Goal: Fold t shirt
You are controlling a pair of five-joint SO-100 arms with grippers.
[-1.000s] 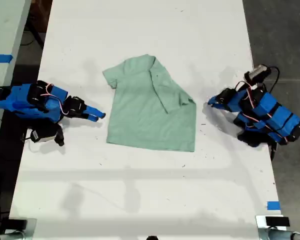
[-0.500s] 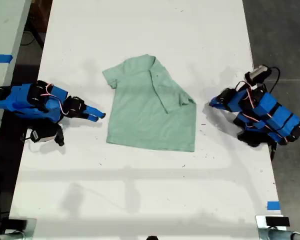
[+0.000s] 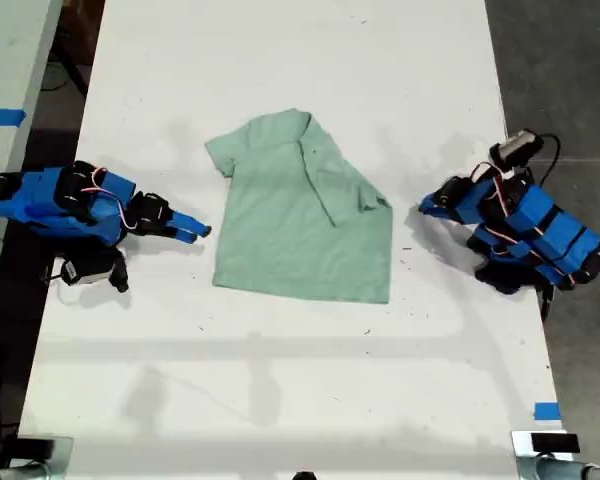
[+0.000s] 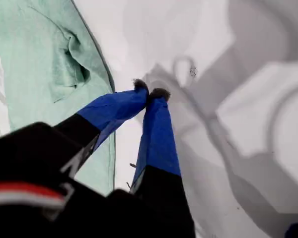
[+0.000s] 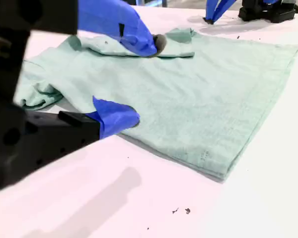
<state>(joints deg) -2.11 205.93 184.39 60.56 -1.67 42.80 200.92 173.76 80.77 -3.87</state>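
A pale mint-green t shirt (image 3: 305,215) lies partly folded near the middle of a white table (image 3: 280,380), one sleeve side turned in over the body so that a diagonal fold runs toward the exterior view's right; the hem lies on the near side, the round neck on the far side. My first gripper (image 3: 422,207) sits low over the bare table at the exterior view's right, just beside the shirt's edge but apart from it; in the first wrist view its blue fingers (image 4: 159,134) meet at their dark tips, pressed together and holding nothing (image 4: 151,92). My second gripper (image 3: 202,232) rests at the exterior view's left, just off the shirt's other edge; in the second wrist view its jaws stand apart, one finger (image 5: 116,116) low at the cloth's border, the other raised above the fabric, with the shirt (image 5: 198,94) spread beyond them; nothing is caught between them (image 5: 144,82). Small dark specks dot the table (image 5: 139,198) near the cloth; strips of blue tape (image 3: 546,410) mark the table's edges.
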